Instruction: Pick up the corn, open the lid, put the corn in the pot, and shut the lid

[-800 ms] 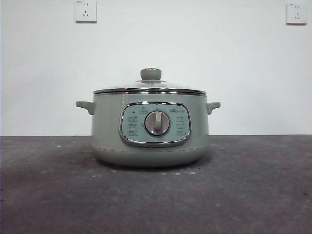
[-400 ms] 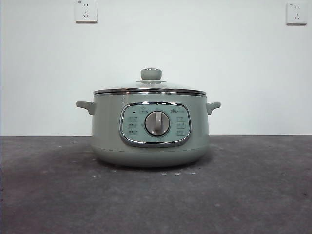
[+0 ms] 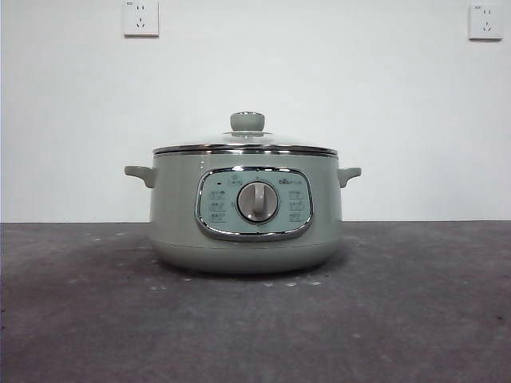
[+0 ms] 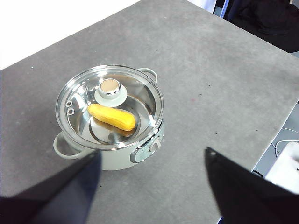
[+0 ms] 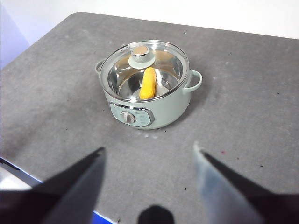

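The sage-green pot stands in the middle of the table, its dial facing the front view. The glass lid sits closed on it, green knob on top. Through the glass, the yellow corn lies inside the pot; it also shows in the right wrist view. The pot also shows in the left wrist view and the right wrist view. My left gripper is open and empty, high above and back from the pot. My right gripper is open and empty, also well back from the pot.
The dark grey table spreads around the pot. Its edges show in the left wrist view and the right wrist view. A white wall with two sockets stands behind.
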Available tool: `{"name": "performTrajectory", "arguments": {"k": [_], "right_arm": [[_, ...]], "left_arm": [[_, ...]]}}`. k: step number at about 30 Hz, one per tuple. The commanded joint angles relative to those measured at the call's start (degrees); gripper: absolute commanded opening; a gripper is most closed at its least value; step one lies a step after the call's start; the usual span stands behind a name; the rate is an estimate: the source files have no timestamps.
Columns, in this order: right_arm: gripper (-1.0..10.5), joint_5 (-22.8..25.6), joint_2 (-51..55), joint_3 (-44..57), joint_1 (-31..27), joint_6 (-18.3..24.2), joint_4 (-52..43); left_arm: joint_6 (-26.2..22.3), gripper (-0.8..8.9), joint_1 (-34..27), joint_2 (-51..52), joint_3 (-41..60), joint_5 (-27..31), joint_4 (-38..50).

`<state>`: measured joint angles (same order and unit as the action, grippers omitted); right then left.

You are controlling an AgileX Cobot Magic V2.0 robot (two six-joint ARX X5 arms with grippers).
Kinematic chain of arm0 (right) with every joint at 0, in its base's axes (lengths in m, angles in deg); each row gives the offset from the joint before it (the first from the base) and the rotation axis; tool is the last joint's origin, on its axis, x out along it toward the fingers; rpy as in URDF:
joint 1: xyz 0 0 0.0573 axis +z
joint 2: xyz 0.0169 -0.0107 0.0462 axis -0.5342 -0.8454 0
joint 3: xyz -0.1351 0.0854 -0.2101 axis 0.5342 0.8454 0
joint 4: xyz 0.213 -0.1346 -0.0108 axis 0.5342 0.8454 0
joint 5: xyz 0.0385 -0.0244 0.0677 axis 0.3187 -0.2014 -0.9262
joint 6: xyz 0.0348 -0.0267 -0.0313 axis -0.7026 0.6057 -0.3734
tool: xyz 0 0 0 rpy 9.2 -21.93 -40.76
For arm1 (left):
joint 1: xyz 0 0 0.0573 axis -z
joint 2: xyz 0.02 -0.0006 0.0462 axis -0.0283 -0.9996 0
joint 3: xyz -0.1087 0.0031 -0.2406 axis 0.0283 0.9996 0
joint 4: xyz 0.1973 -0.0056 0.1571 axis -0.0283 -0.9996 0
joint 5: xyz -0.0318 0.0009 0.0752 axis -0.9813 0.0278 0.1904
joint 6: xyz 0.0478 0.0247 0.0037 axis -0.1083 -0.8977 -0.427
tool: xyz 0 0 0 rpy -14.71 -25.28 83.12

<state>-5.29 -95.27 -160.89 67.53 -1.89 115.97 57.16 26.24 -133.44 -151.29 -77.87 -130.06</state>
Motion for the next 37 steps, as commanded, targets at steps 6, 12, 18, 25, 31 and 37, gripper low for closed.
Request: {"name": "performTrajectory", "arguments": {"k": [6, 12, 18, 25, 31, 37], "right_arm": [[-0.1, 0.6, 0.0, 0.3, 0.0, -0.5, 1.5], [0.0, 0.9, 0.0, 0.3, 0.0, -1.6, 1.4], [0.0, 3.2, 0.0, 0.3, 0.0, -1.5, 1.4], [0.0, 3.5, -0.1, 0.3, 0.0, -1.5, 1.4], [0.0, 3.5, -0.1, 0.3, 0.0, -1.5, 1.4], [0.0, 3.5, -0.1, 0.3, 0.0, -1.6, 1.4]], "left_arm": [[0.4, -0.05, -0.2, 0.0, 0.0, 0.0, 0.3], [0.4, -0.04, -0.2, 0.0, 0.0, 0.2, 0.3], [0.4, -0.04, -0.2, -0.2, 0.0, 0.2, 0.3], [0.4, -0.03, -0.2, -1.8, 0.0, 0.2, 2.1], [0.4, -0.03, -0.2, -3.1, 0.0, 1.6, 3.3], [-4.9, -0.03, -7.8, -1.9, 0.6, 2.1, 15.6]]}}
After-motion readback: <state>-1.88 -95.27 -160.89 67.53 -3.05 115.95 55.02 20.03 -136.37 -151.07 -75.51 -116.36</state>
